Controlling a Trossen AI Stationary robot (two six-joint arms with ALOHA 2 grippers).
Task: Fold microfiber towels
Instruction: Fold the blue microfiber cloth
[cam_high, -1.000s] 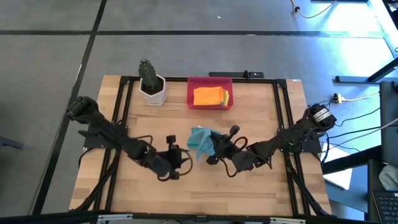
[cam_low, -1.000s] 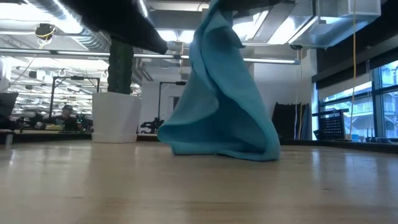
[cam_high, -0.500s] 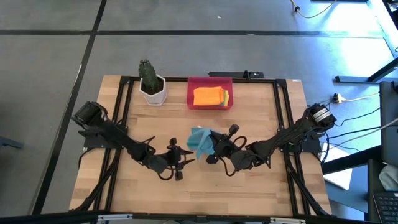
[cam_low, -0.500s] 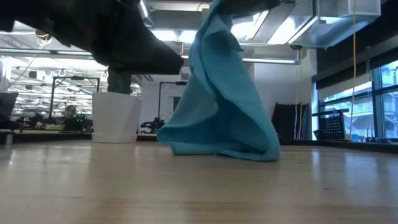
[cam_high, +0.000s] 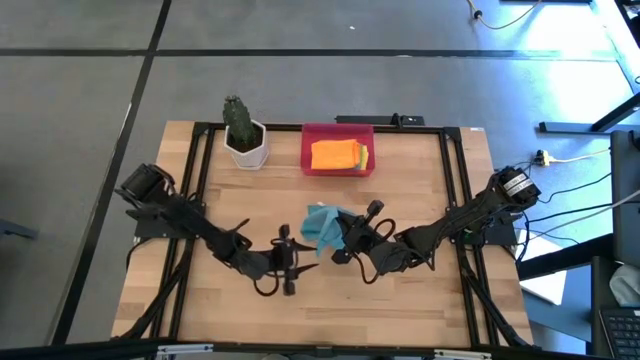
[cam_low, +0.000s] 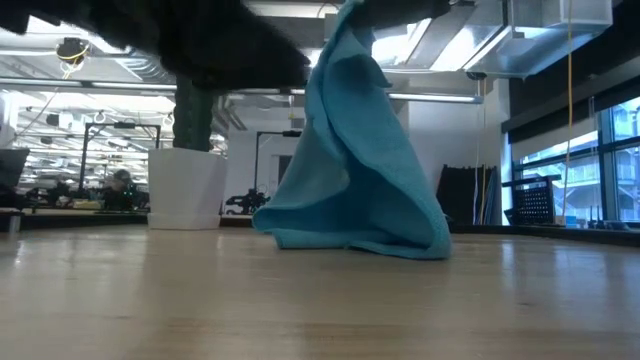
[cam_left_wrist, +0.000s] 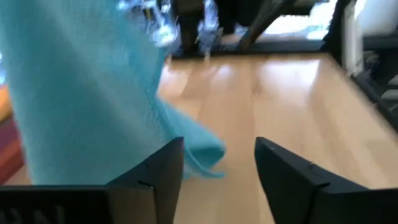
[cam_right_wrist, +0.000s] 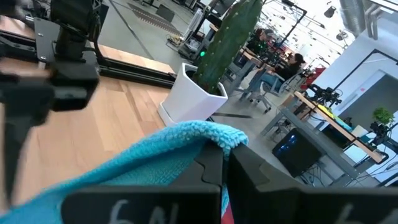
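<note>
Work is under way at mid-bench. One teal towel (cam_high: 320, 222) hangs bunched from the right claw (cam_high: 340, 240), lower hem resting on the bench (cam_high: 400, 310); no fold has been made in it. The right claw is clenched on the towel's upper edge, its arm reaching in low from the right edge. The left claw (cam_high: 296, 262) stands just beside the towel on its left, fingers (cam_left_wrist: 155, 174) parted and empty, one near the trailing hem, apparently lining up for a second grasp; its arm stretches in from the left edge. Against the far edge, the red tray (cam_high: 338, 131) holds folded orange and yellow towels (cam_high: 338, 155), judged finished. A potted cactus (cam_high: 243, 130) stands left of the tray. Other towels are not visible.
</note>
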